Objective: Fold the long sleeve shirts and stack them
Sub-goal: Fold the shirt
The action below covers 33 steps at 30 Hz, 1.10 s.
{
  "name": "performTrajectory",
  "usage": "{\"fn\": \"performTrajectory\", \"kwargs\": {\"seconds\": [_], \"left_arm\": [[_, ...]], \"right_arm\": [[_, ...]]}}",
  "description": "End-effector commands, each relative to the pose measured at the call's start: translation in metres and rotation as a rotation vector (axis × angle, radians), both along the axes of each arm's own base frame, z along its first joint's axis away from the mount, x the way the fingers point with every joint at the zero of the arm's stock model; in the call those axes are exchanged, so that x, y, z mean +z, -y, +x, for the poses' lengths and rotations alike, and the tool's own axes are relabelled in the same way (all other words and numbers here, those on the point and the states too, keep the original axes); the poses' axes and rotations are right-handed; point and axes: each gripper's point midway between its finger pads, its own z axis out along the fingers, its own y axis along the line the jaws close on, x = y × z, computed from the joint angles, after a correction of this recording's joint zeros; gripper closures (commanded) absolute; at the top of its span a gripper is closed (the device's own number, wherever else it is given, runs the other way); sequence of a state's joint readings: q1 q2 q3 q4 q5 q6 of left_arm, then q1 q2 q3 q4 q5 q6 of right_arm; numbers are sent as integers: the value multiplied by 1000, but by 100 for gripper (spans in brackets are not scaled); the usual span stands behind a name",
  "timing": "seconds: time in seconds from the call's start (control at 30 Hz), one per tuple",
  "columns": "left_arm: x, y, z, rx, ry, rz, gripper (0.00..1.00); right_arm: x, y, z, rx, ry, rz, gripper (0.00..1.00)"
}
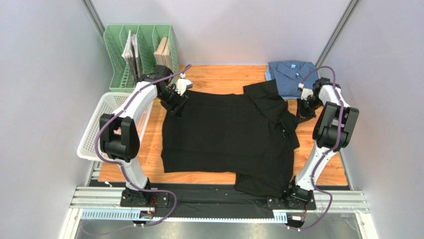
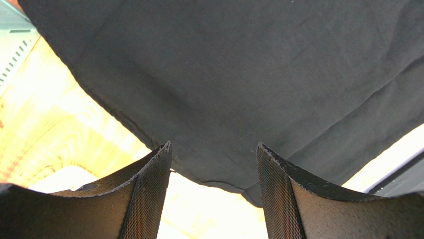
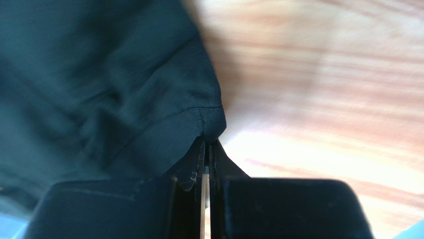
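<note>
The black shirt (image 1: pixel 226 137) lies spread over the wooden table, partly folded, with its collar end toward the right and a sleeve hanging over the near edge. The blue checked shirt (image 1: pixel 291 74) sits folded at the far right corner. My left gripper (image 1: pixel 177 107) is open at the black shirt's far left corner; in the left wrist view its fingertips straddle the hem (image 2: pixel 214 169) without gripping it. My right gripper (image 1: pixel 303 110) is shut on a corner of the black shirt (image 3: pixel 211 124) at its right edge, near the blue shirt.
A green file rack (image 1: pixel 142 55) with papers stands at the far left. A white basket (image 1: pixel 102 124) sits along the table's left edge. Bare wood (image 1: pixel 323 169) shows to the right of the black shirt.
</note>
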<state>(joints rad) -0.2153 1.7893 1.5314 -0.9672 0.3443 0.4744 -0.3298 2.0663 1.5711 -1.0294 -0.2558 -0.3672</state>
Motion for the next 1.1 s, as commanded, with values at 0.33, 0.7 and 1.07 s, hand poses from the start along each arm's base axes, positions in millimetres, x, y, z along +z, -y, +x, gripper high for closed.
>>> {"fn": "performTrajectory", "kwargs": {"seconds": [0.33,0.7,1.07], "left_arm": [[35,34,125,-209,281,-57,27],[-2,36,176,-306,358,-49,31],[-35,31,200,-388,391,18,37]], "right_arm": [[336,-117,36,36,785,672,100],[462,-148,15,116,1089,812,100],[483,-169,-13,170,1100,851,100]]}}
